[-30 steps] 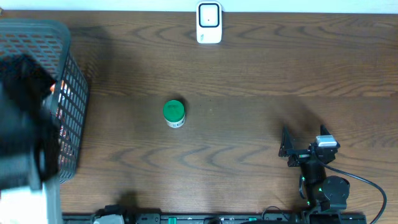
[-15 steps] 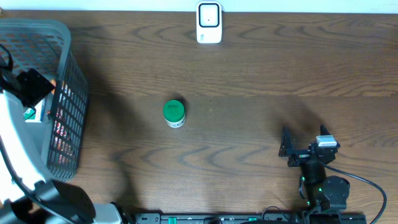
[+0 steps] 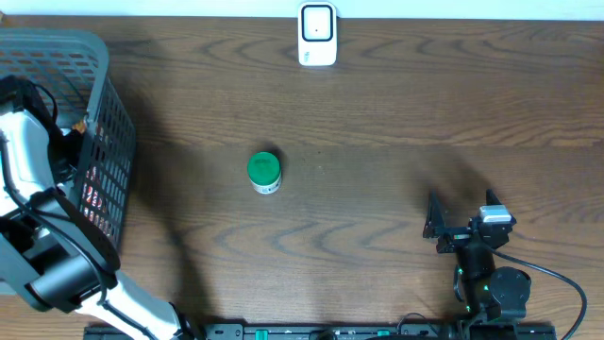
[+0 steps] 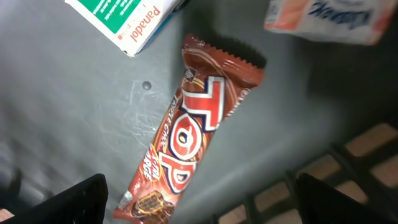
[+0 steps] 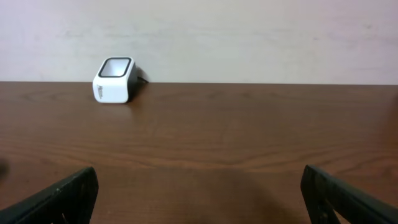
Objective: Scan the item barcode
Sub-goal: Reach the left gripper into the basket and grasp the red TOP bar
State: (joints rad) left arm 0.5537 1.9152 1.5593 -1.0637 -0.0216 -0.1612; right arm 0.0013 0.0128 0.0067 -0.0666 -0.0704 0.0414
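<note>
Bent down into the basket (image 3: 106, 113) at far left with the left gripper (image 4: 199, 205), spread wide, nothing held, poised above the chocolate bar (image 4: 193, 130) lying slantwise mid-frame. Parked at lower right with the right gripper (image 5: 199, 199), equally wide, empty, facing the scanner (image 3: 317, 35) at top centre.

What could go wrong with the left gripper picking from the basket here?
The open left gripper hangs above the chocolate bar, which lies flat on the basket floor: the jaws may slide off the thin wrapper. The Panadol box and an orange packet lie near the bar's upper end and could get caught too. No barcode shows on the bar's upward face.
</note>
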